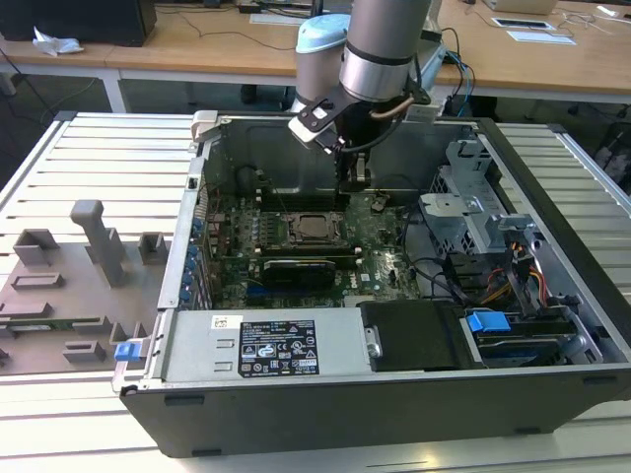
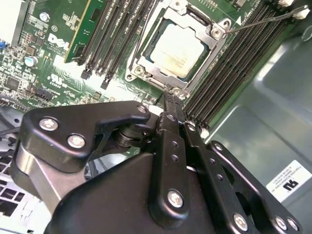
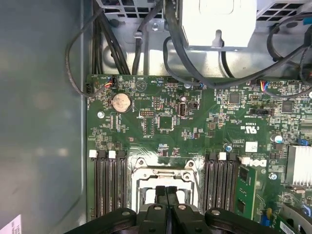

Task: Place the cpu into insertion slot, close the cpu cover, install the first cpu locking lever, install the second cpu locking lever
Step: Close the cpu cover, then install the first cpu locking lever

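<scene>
Deep inside the open grey sheet-metal computer case (image 1: 276, 148), the glossy black gripper (image 2: 169, 95), built of bolted links, has its two slim fingers pressed flat together with nothing seen between them. Their tip is just beside one edge of the square, silver-rimmed insertion slot (image 3: 138, 168). The small flat cpu (image 2: 176, 46), with its dull silver-grey metal top, lies seated in that slot. The thin silver cpu cover (image 2: 214, 41) lies flat around it, framing the chip through its square cut-out. The slot sits mid-board on the green printed motherboard (image 3: 204, 102), between two banks of long, ribbed black memory slots (image 2: 234, 63). A thin bright wire rod (image 2: 258, 20) slants from one cover corner across those slots.
</scene>
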`<state>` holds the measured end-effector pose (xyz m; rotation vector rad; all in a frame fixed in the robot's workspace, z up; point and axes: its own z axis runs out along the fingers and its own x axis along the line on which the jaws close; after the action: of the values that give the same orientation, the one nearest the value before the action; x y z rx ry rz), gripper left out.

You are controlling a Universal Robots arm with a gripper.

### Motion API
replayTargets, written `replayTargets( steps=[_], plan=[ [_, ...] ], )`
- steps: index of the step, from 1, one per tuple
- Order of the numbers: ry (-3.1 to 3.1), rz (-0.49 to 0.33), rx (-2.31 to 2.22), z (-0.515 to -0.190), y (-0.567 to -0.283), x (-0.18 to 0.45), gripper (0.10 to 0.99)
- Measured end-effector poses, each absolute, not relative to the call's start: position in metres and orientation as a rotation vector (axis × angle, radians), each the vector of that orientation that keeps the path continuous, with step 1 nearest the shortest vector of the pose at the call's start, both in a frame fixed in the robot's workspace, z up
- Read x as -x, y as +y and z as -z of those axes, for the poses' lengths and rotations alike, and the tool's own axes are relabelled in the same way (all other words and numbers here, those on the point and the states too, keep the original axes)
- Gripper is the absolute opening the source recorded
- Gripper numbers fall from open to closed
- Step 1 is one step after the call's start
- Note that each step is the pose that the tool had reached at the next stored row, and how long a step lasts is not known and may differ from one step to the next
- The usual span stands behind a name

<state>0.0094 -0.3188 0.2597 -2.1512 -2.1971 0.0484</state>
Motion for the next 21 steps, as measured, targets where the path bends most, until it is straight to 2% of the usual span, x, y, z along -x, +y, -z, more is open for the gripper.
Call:
replayTargets(
  steps=[9, 21],
  plan=[
    [-2.197, -0.048, 2.151, -0.284, -0.319, -0.009, 0.106],
    [-2.197, -0.048, 2.151, -0.285, -0.319, -0.009, 0.106]
  ],
)
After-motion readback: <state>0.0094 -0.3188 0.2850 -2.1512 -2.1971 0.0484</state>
